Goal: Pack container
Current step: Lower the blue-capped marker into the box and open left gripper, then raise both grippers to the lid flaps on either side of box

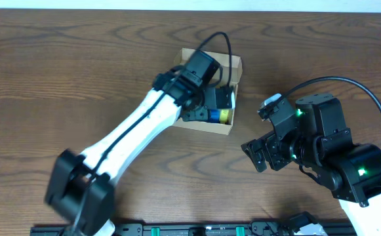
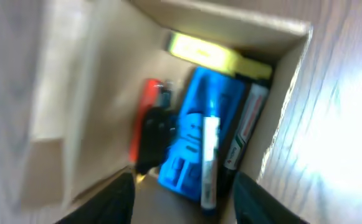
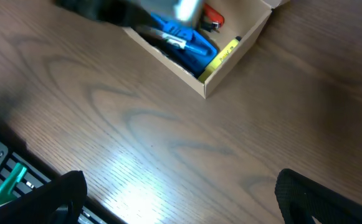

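From my station I see the small tan-brown cardboard box (image 1: 235, 64) sitting open on the dark brown wooden desk (image 1: 79, 59), about the middle of it and a little to the far side. The left arm reaches across from the near left, and its wrist hangs right over the box.

The left pincer (image 2: 184, 182) is about half open with nothing between its 2 fingers, poised above the box's open top. Below it the box is crowded:
- A chunky blue plastic piece (image 2: 190, 118) fills the centre.
- A white-barrelled pen (image 2: 210, 158) lies along the blue piece.
- A black marker with a printed label (image 2: 246, 127) lies against the side wall.
- A yellow highlighter (image 2: 212, 53) lies across the end wall.
- A red and black item (image 2: 148, 127), too blurred for me to name, sits on the other side of the blue piece.

The right pincer (image 1: 256, 156) hovers over bare desk to the near right of the box, well apart from it. Its fingers are wide and it holds nothing.
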`<state>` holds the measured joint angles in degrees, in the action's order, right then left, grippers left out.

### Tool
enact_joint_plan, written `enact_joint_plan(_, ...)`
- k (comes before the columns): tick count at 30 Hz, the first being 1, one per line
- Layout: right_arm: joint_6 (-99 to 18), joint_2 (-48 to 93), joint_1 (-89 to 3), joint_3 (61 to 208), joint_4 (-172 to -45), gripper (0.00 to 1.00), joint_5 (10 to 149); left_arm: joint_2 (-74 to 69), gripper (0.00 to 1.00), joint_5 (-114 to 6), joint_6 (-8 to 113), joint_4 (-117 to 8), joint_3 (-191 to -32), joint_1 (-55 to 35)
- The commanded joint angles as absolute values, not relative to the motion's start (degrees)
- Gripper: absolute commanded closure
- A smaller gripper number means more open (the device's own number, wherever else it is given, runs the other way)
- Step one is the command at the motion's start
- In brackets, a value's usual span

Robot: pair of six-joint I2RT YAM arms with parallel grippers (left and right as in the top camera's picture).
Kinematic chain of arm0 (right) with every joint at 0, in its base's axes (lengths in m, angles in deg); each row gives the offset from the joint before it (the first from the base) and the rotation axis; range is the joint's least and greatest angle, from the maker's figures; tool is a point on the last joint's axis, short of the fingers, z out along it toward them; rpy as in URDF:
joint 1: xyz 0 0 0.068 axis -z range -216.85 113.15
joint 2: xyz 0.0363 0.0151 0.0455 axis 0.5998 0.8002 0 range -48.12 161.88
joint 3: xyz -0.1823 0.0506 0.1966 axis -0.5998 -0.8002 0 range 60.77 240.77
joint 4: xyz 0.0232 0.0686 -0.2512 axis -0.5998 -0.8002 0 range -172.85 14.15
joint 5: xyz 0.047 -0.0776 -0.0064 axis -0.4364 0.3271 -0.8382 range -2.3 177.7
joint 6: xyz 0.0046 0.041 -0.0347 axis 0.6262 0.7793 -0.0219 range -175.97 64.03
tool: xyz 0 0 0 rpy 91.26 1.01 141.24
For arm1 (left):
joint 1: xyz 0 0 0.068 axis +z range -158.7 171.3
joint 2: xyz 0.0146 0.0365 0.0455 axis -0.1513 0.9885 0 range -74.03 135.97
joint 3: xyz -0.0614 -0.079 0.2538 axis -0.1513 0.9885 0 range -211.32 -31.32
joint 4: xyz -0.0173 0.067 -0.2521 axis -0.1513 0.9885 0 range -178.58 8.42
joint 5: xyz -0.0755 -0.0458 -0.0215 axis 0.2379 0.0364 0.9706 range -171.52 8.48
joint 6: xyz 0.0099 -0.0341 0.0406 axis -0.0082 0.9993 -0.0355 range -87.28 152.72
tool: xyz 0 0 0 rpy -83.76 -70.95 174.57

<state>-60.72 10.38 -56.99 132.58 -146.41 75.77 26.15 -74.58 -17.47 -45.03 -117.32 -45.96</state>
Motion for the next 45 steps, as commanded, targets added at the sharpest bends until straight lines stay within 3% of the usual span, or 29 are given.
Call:
enact_joint_plan(1,-60.1,10.4,-56.6,132.8,-146.3,0.01,75.9,19.5,0.47,-75.8,-4.9,-44.3,-118.9,-45.1)
enact_joint_plan(4,-60.1,10.4,-56.6,132.8,-146.3,0.01,75.9,15.4,0.54,-75.8,0.9,-42.4,-118.8,-44.1)
enact_joint_plan(7,-60.1,10.4,-56.6,132.8,-146.3,0.01,75.9,11.7,0.78,-75.7,4.5,-39.5,-118.8,-42.8)
enact_joint_plan(8,-60.1,10.4,-56.6,132.8,-146.3,0.01,75.9,10.8,0.9,-75.7,5.1,-38.7,-118.8,-42.2)
enact_joint_plan(9,-60.1,10.4,-56.6,132.8,-146.3,0.01,75.9,9.6,0.94,-75.7,6.9,-37.7,-118.9,-41.4)
enact_joint_plan(17,-60.0,10.4,-56.6,132.8,-146.3,0.01,75.8,8.4,0.94,-72.7,30.2,-36.1,-118.8,-30.1)
enact_joint_plan(27,-60.1,10.6,-56.6,132.7,-142.1,0.01,65.3,17.5,0.94,-53.5,35.6,-37.4,-118.8,-15.4)
enact_joint_plan(31,-54.6,12.7,-56.6,132.3,-138.6,0.41,71.8,23.2,0.94,-47.8,39.4,-41.9,-118.8,-14.7)
enact_joint_plan(33,-49.4,14.8,-56.6,131.9,-136.9,0.73,76.9,26.0,0.94,-45.4,41.2,-45.5,-118.9,-14.7)
enact_joint_plan(35,-46.3,17.6,-56.0,131.7,-135.5,0.99,80.1,28.5,0.94,-44.0,43.6,-49.3,-118.9,-14.7)
enact_joint_plan(45,-36.5,36.4,-45.6,131.4,-120.6,0.99,76.3,41.1,0.94,-41.0,51.5,-60.6,-123.1,-14.6)
